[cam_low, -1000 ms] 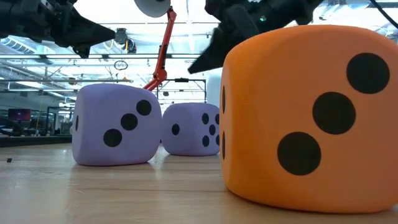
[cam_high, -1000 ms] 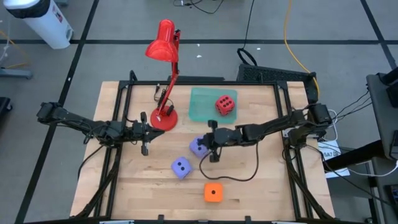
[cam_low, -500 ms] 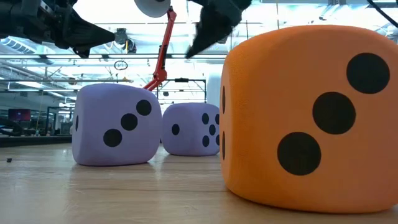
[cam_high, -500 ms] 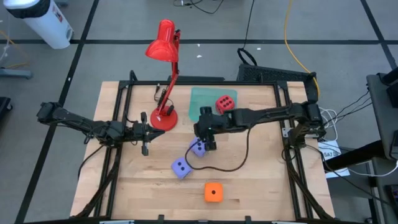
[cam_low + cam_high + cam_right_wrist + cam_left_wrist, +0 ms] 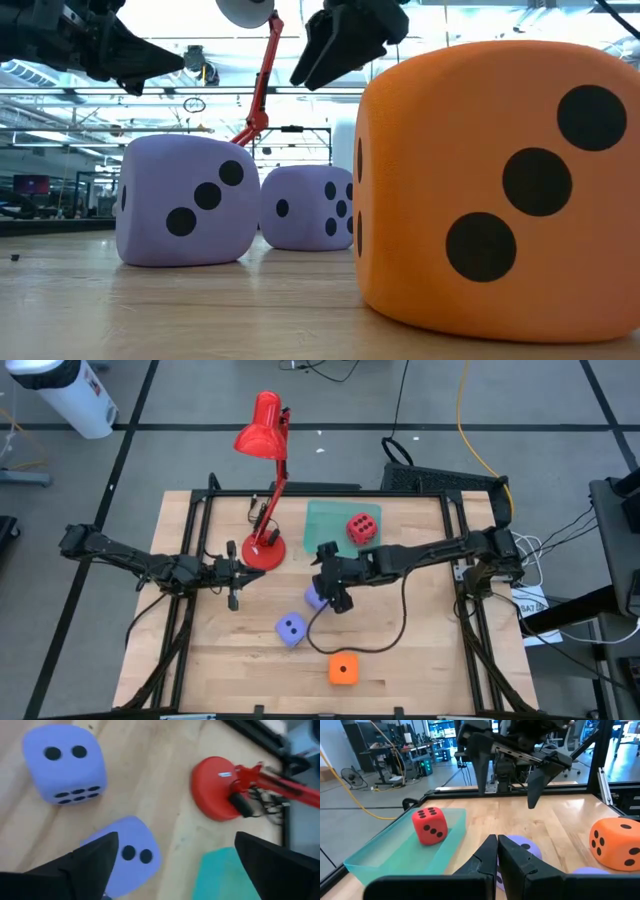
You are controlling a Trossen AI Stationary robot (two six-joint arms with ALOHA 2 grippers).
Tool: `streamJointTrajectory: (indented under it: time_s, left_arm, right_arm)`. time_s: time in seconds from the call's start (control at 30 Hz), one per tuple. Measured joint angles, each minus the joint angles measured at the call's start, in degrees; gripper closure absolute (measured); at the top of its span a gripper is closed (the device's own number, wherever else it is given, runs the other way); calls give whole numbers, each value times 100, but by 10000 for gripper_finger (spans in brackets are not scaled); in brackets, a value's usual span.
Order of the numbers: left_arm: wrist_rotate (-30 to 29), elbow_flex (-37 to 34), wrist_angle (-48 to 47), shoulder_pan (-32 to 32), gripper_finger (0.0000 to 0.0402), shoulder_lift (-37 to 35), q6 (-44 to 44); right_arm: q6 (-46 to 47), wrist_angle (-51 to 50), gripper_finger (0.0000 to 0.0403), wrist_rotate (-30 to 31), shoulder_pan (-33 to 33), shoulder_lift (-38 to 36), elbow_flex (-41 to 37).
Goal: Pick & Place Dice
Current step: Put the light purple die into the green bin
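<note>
Two wide fingers (image 5: 305, 70) hover over, seemingly above, lavender die (image 5: 317, 597), near lamp (image 5: 264, 545).

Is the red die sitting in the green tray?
Yes, the red die rests inside the green tray, as the high view shows plainly.

Four soft dice with dark pips: the red die (image 5: 362, 527) lies in a green tray (upright), two lavender-blue dice (image 5: 291, 628) (image 5: 316, 597) lie close together, the orange die (image 5: 343, 669) lies apart on the wood.
</note>
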Motion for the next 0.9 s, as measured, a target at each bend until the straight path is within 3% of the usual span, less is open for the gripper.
streamJointTrajectory:
  time_s: [0.4, 0.67, 0.9]
  left_arm:
    - [0, 0, -169, 0, 376, -2, 282]
    - [0, 0, -249, 2, 376, -1, 539]
    - [8, -2, -243, 2, 376, -2, 489]
  right_arm:
    - [-527, -73, 4, -2865, -827, 219, -8]
    - [-1037, -80, 4, -2739, -812, 1094, -26]
    - [-1043, -33, 4, -2589, -830, 1193, 0]
